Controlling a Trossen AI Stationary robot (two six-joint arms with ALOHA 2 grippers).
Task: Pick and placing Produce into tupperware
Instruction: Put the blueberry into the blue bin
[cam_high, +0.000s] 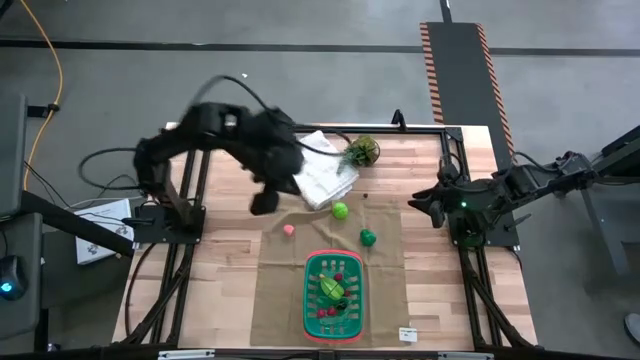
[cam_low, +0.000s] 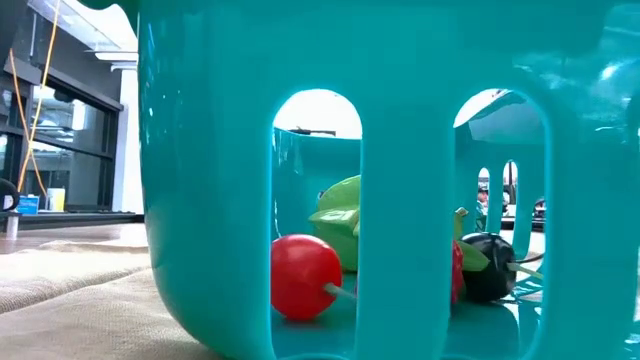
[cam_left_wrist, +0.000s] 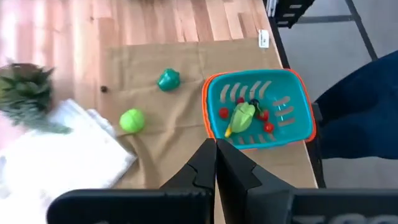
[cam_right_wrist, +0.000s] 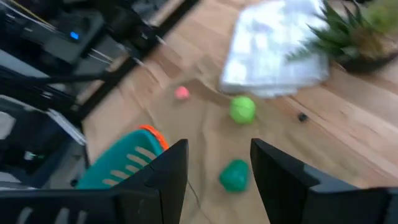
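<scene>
1. While the left arm reaches in over the back of the bench (cam_high: 220, 290), its left claw (cam_high: 264, 203) hangs above the wood with the fingers pressed together on nothing, as the left wrist view (cam_left_wrist: 216, 163) also shows.
2. Just to the right of that claw lies a folded white cloth (cam_high: 322, 170), and beyond the cloth stands a leafy potted plant (cam_high: 362, 151).
3. Forward and slightly right of the left claw, a small pink piece of produce (cam_high: 289, 230) sits on the tan mat (cam_high: 275, 290).
4. Farther right of that claw, a light green rounded piece (cam_high: 340, 210) rests on the mat just in front of the cloth.
5. Between the two claws, nearer the right one, a darker green piece (cam_high: 368, 237) lies on the mat.
6. Forward of both claws, near the front edge of the bench, stands the green tupperware basket (cam_high: 311, 300) with its red-orange rim.
7. Inside the basket lie a yellow-green leafy piece (cam_left_wrist: 242, 117), several small red pieces (cam_left_wrist: 224, 112) and a dark piece (cam_low: 488, 265); in the low view, a red ball (cam_low: 304, 275) lies against the slotted wall.
8. At the right side of the bench, the right claw (cam_high: 431, 204) hovers with its fingers parted and nothing between them, pointing towards the mat, well apart from the basket.
</scene>
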